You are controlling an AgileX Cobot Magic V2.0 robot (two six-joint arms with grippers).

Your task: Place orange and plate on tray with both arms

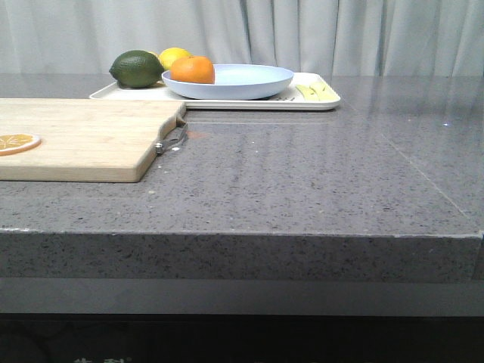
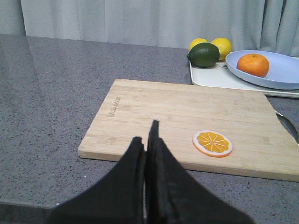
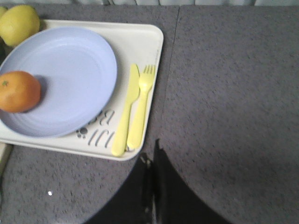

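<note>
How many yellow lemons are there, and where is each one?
2. Both lemons sit at the far end of the tray, behind the green lime: one just behind the lime, the other beside it, nearer the plate. More could be hidden behind these.

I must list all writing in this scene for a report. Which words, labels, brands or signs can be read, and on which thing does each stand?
Cutting board: a small burned-in brand line near one edge, too small to read.
Tray: large grey lettering with a paw-print mark, partly hidden under the plate; only fragments show, perhaps "Be", not surely readable.
Front view, bottom edge: pale cut-off characters, unreadable.
</note>
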